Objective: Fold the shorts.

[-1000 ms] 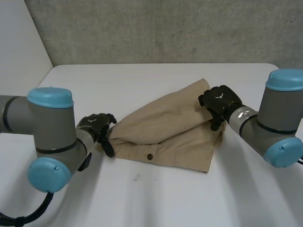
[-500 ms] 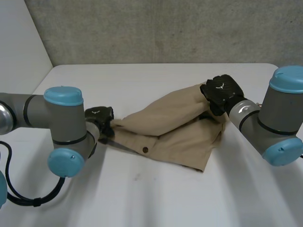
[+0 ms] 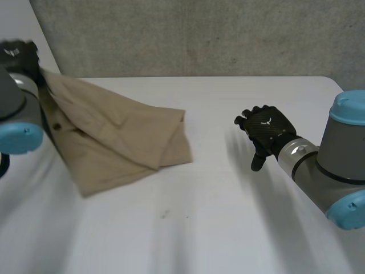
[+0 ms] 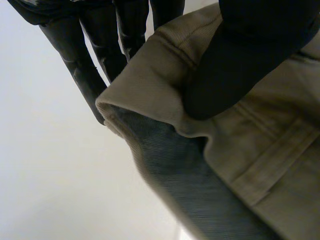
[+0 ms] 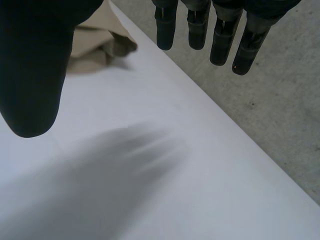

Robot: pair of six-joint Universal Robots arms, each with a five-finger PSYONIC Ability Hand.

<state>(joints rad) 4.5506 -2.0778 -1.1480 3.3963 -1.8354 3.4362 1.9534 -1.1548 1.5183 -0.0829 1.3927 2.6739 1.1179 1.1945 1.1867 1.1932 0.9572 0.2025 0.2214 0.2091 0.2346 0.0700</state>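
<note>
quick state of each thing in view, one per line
shorts: loosely doubled over, one end lifted, the other end resting on the table
left hand: raised, shut on the shorts, thumb and fingers pinching an edge
right hand: open, empty, fingers straight, above the table, apart from the shorts

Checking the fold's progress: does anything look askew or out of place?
Yes. The shorts trail crumpled, not flat, from the left hand, which pinches one end above the table; the right hand is open, apart from them.
</note>
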